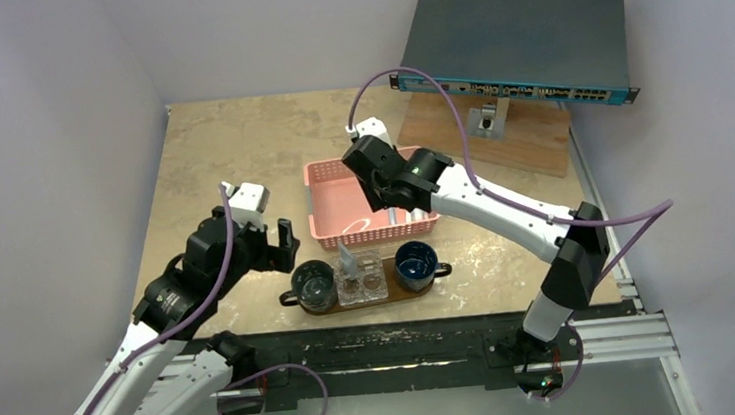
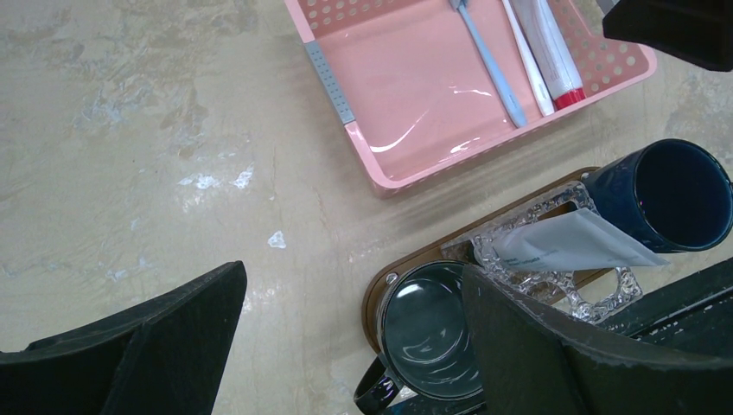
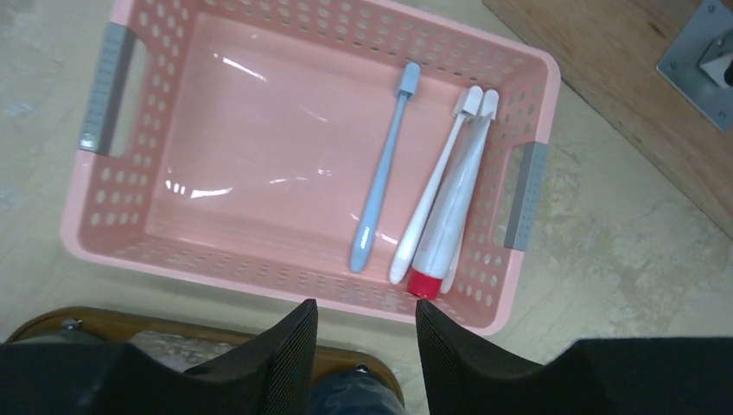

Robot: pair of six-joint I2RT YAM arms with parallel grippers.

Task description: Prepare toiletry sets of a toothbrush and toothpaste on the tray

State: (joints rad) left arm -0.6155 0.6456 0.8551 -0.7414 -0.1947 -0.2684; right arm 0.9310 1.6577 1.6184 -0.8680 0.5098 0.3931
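Observation:
A slim blue-grey toothbrush [image 3: 380, 173] lies in the pink basket [image 3: 225, 104] beside white toothbrushes [image 3: 436, 186] and a pale toothpaste tube with a red cap [image 3: 449, 216]. Another grey-white toothpaste tube [image 2: 570, 242] leans in a clear glass holder [image 2: 605, 290] on the dark brown tray [image 2: 415, 259]. My right gripper [image 3: 366, 333] hovers open over the basket's near wall, with nothing between its fingers. Left of the tray, my left gripper [image 2: 346, 346] is wide open over bare table, with one finger [image 2: 553, 346] above a mug.
A dark green mug and a dark blue mug [image 1: 313, 283] [image 1: 417, 263] stand at the ends of the tray [image 1: 392, 301], with glass holders [image 1: 363, 281] between them. The basket [image 1: 326, 176] sits just behind the tray. A network switch [image 1: 515, 44] on a wooden board [image 1: 538, 137] is at the back right.

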